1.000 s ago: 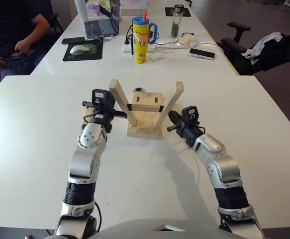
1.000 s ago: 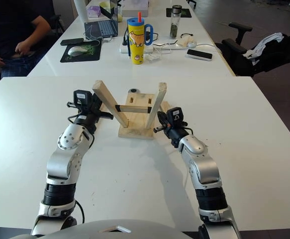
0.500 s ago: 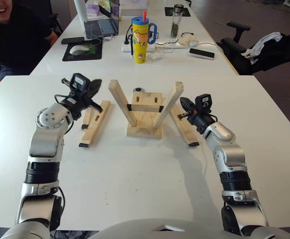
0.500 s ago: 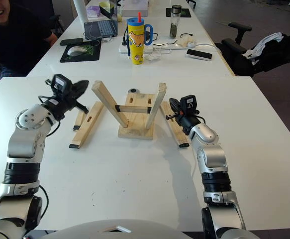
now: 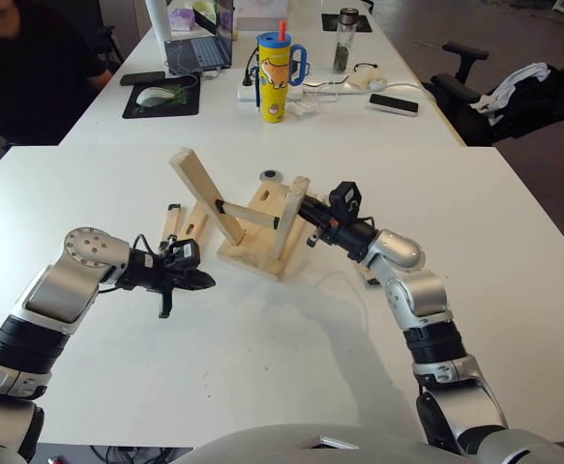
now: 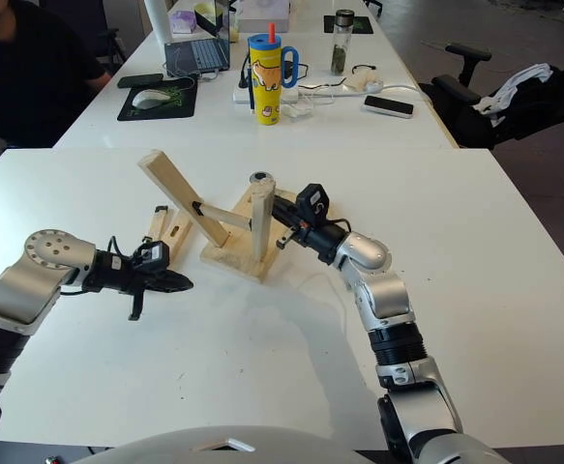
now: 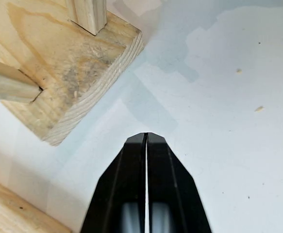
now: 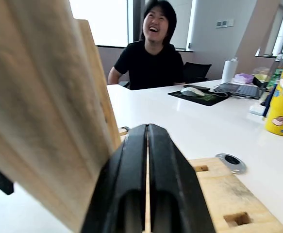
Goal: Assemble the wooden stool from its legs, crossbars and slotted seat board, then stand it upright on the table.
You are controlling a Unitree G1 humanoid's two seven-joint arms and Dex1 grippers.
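1. Head views: the half-built stool rests upside down near the middle of the white table [image 5: 291, 358]. A thick, pale wooden seat board [image 5: 248, 259] carries two square pale-wood legs [image 5: 204, 193], which splay outward and are joined by a short wooden crossbar [image 5: 248, 213]. The board is skewed but lies flat on the table. Two loose pale-wood pieces [image 5: 180, 227] lie flat just beside it on the left.
2. The assembly is judged stiff, fairly light and rough-grained rather than slippery. The joints may only be pressed in, so a pull high on a leg could loosen them. A hold low on a leg or across the board's edge is judged safest.
3. The left gripper [image 5: 202, 281] hangs low over the table near the board's front-left corner, apart from it. The right gripper [image 5: 309, 210] is at the right-hand leg, about halfway up.
4. Left wrist view: the black fingertips [image 7: 131, 160] are pressed together with nothing between them. They point at bare table, and the board's corner lies near but is untouched.
5. Right wrist view: the fingers [image 8: 126, 184] are likewise together and empty, lying against or just beside the leg's side. Beyond them, rectangular slots [image 8: 237, 219] can be seen in the board.
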